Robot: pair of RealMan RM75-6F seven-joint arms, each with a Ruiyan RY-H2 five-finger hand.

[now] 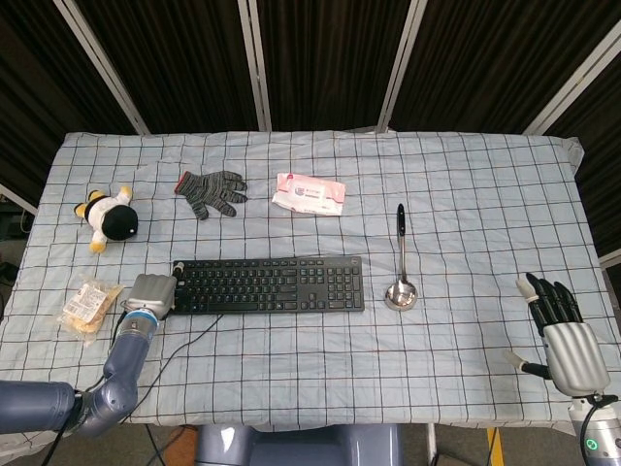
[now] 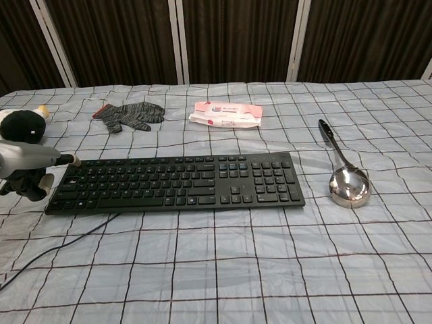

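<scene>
1. Left robot hand (image 1: 150, 292): at the left end of the keyboard (image 1: 267, 284), fingers curled down against that end; whether they clamp the edge or merely rest on it cannot be told.
2. Right robot hand (image 1: 561, 335): at the near right edge of the worktop (image 1: 466, 194), fingers spread, holding nothing, well apart from every item.
3. Keyboard: lies flat, long side across the worktop, left of centre; its cable (image 2: 61, 246) trails off the near left side.
4. Risk: a one-ended push or lift would likely swing the keyboard rather than move it square; the cable could drag or snag on the checked cloth.
5. Risk: the ladle (image 1: 400, 264) lies just beside the right end; a rightward slide would probably knock it.
6. Snack packet (image 1: 87, 303): just beside the left robot hand, liable to be brushed by the arm.
7. Plush toy (image 1: 109, 217), glove (image 1: 212, 191), wipes pack (image 1: 309, 194): set further back, clear of the keyboard.
</scene>
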